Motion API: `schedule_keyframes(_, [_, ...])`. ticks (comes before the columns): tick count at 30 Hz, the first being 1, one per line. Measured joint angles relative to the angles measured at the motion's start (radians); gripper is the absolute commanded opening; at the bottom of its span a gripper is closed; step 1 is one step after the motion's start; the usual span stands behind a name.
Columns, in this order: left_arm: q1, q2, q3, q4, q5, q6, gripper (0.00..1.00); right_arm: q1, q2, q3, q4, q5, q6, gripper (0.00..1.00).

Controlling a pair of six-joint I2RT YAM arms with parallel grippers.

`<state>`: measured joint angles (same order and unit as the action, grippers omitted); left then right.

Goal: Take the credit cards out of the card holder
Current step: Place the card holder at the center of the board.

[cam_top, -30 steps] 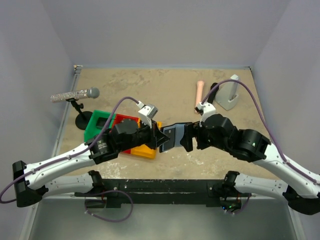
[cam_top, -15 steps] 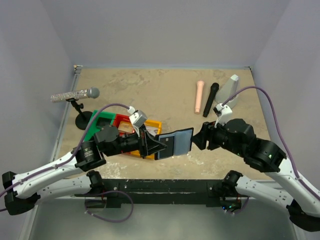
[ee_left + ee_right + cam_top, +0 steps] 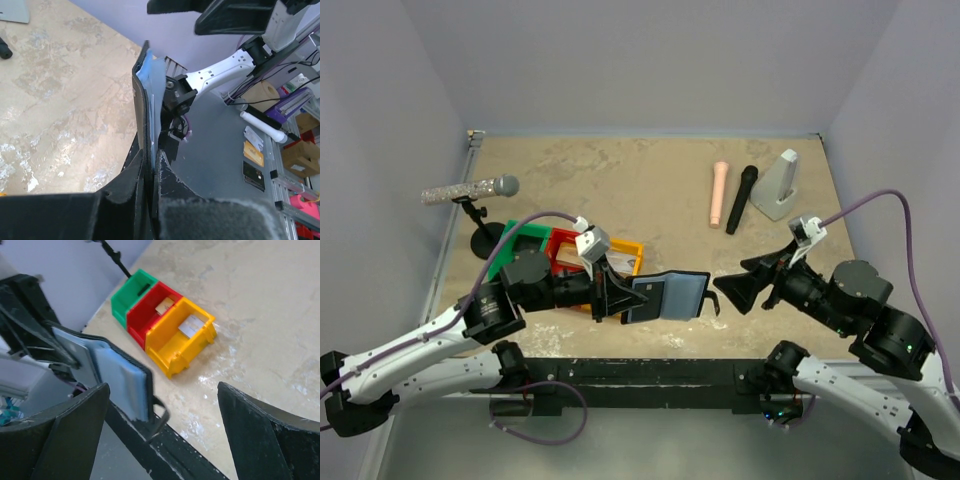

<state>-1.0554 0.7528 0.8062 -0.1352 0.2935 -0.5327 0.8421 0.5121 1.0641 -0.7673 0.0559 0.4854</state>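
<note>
Card holder is clamped open in left jaws; right jaws are spread, empty. Tan card and silvery card are seen in bins; a third is judged left.

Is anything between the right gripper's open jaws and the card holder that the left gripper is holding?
Nothing visible. The right gripper faces the card holder, which is clamped in the left gripper, with only open air between them. The coloured bins sit beyond, off that line.
</note>
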Motion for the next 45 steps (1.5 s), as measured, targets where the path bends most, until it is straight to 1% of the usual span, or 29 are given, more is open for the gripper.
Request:
schedule_keyframes(1, [0.002,0.0,0.002,-0.016,0.007,0.007,0.0,0.0,-0.006,0.005,0.01,-0.008,-0.008,0.99])
schedule_keyframes(6, [0.014,-0.005,0.007,-0.049,0.035,0.03,0.0,0.0,-0.016,0.008,0.055,-0.115,-0.051,0.99])
schedule_keyframes(11, [0.015,-0.009,0.017,-0.047,0.098,0.032,0.0,0.0,0.053,0.027,0.067,-0.248,-0.087,0.99])
schedule_keyframes(16, [0.015,-0.015,0.022,-0.038,0.149,0.033,0.0,0.0,0.097,0.024,0.075,-0.325,-0.1,0.99])
schedule_keyframes(21, [0.015,-0.018,0.022,-0.03,0.17,0.033,0.0,0.0,0.114,0.024,0.085,-0.405,-0.106,0.99])
schedule_keyframes(23, [0.015,-0.019,0.022,-0.026,0.174,0.033,0.0,0.0,0.124,0.023,0.087,-0.441,-0.109,0.97])
schedule_keyframes(24, [0.015,-0.019,0.022,-0.023,0.175,0.033,0.0,0.0,0.13,0.023,0.087,-0.453,-0.112,0.95])
schedule_keyframes(26, [0.015,-0.019,0.022,-0.019,0.175,0.033,0.0,0.0,0.143,0.022,0.086,-0.475,-0.116,0.88])
schedule_keyframes(28, [0.015,-0.019,0.022,-0.013,0.176,0.033,0.0,0.0,0.158,0.018,0.082,-0.496,-0.121,0.79])
schedule_keyframes(29, [0.015,-0.018,0.022,-0.009,0.177,0.033,0.0,0.0,0.168,0.015,0.08,-0.504,-0.122,0.73])
schedule_keyframes(33, [0.015,-0.018,0.022,-0.002,0.183,0.033,0.0,0.0,0.196,0.003,0.076,-0.529,-0.132,0.45])
schedule_keyframes(35, [0.015,-0.018,0.022,0.0,0.187,0.033,0.0,0.0,0.201,-0.006,0.075,-0.541,-0.134,0.34])
schedule_keyframes(36, [0.015,-0.018,0.022,-0.001,0.187,0.033,0.0,0.0,0.201,-0.011,0.075,-0.547,-0.135,0.23])
schedule_keyframes(37, [0.015,-0.018,0.022,-0.001,0.188,0.037,0.0,0.0,0.201,-0.016,0.075,-0.55,-0.135,0.08])
schedule_keyframes(38, [0.016,-0.018,0.022,-0.003,0.188,0.039,0.0,0.0,0.201,-0.02,0.076,-0.558,-0.134,0.0])
schedule_keyframes(44, [0.019,-0.018,0.022,-0.008,0.179,0.047,0.0,0.001,0.195,-0.024,0.08,-0.594,-0.133,0.0])
schedule_keyframes(45, [0.019,-0.018,0.022,-0.008,0.179,0.047,0.0,0.001,0.194,-0.024,0.08,-0.596,-0.132,0.21])
